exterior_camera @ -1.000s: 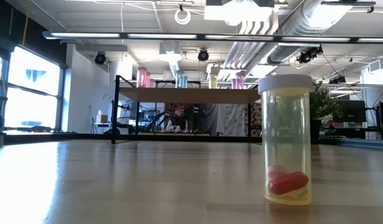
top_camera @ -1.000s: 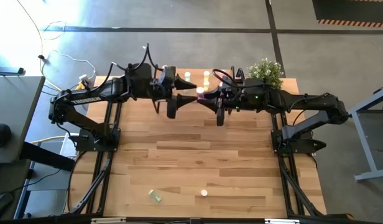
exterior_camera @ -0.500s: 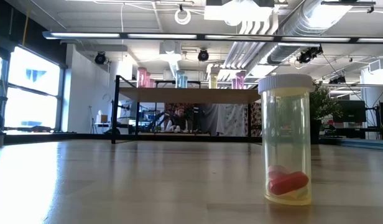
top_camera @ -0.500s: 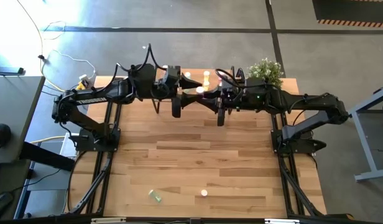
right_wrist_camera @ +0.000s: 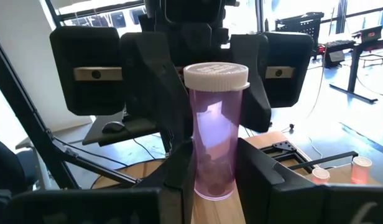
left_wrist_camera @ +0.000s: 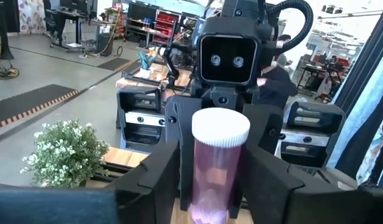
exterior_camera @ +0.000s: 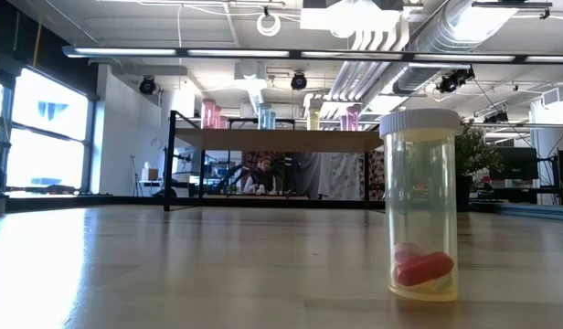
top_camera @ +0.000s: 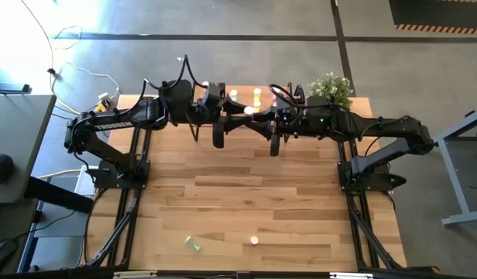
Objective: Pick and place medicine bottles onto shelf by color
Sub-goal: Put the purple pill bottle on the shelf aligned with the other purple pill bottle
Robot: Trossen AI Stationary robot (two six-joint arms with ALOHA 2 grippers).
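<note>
wooden table [top_camera: 246, 194] | plant [top_camera: 331, 87] at far edge | concrete floor [top_camera: 223, 23]

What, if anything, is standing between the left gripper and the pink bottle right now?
Nothing visible. The pink bottle stands upright inside the left gripper, with a finger still closing in on each side of it. The only other thing at the bottle is the right gripper, which is shut on it from the opposite side.
</note>
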